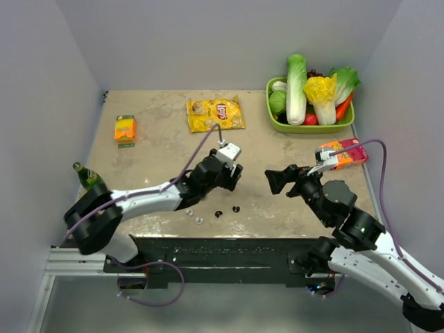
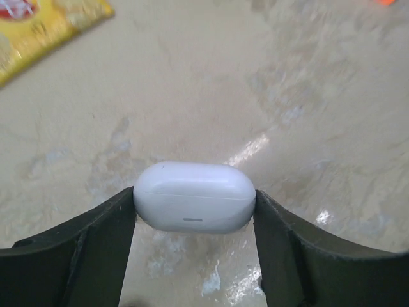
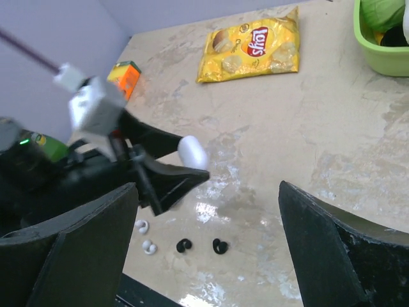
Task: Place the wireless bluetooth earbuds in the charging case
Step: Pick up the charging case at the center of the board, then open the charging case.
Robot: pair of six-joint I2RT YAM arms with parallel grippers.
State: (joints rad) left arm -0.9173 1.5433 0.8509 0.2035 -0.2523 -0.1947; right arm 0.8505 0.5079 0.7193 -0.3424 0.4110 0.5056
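My left gripper [image 1: 234, 175] is shut on the white pill-shaped charging case [image 2: 195, 197], one finger at each rounded end, holding it above the table with its lid closed. The case also shows in the right wrist view [image 3: 192, 152]. Two whitish earbuds [image 1: 189, 213] [image 1: 200, 220] and two dark earbuds [image 1: 218, 214] [image 1: 236, 208] lie on the table near the front edge, just in front of the left gripper. In the right wrist view the whitish buds [image 3: 142, 226] and the dark buds [image 3: 184, 245] lie below the case. My right gripper [image 1: 277, 182] is open and empty, right of the case and facing it.
A yellow chips bag [image 1: 215, 114] lies at the back centre. A green basket [image 1: 276, 126] of vegetables stands at the back right. An orange-pink packet [image 1: 341, 154] lies at the right, an orange box [image 1: 125, 128] at the back left, and a green bottle [image 1: 87, 177] at the left edge.
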